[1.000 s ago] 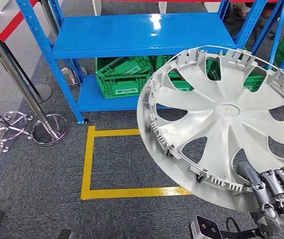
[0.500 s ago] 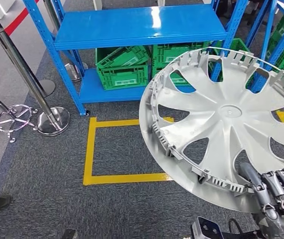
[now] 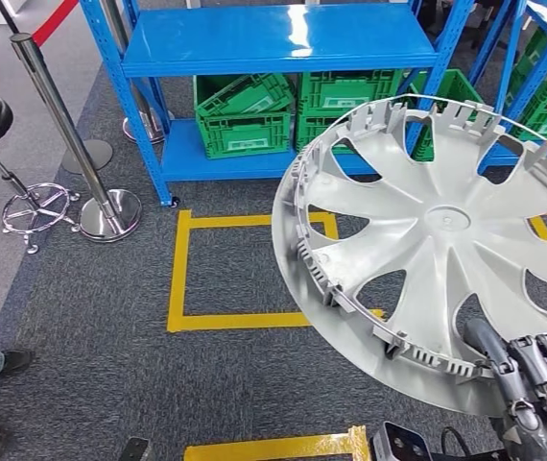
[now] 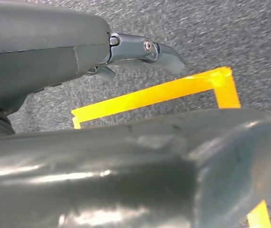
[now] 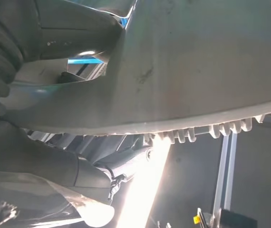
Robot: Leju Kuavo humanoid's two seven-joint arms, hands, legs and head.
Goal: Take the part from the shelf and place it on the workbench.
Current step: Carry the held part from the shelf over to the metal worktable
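Shift: camera moved; shelf (image 3: 277, 38) sits higher in frame.
Part: silver spoked hubcap (image 3: 437, 240), clipped rim, tilted.
Right hand (image 3: 538, 379): fingers grip its near rim.
Left hand (image 4: 91, 52): cannot tell.

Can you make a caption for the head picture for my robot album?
Robot's right hand holds a big silver wheel cover above yellow floor tape, near blue shelves.

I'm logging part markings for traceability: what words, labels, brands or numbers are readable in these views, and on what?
No text can be read.
Green crates on the blue shelf's lower level: pale label patches on their fronts, too small and blurred to read.
Wheel cover held by the right hand: no lettering shows on its hub or spokes.
Yellow floor tape: plain lines, no characters.
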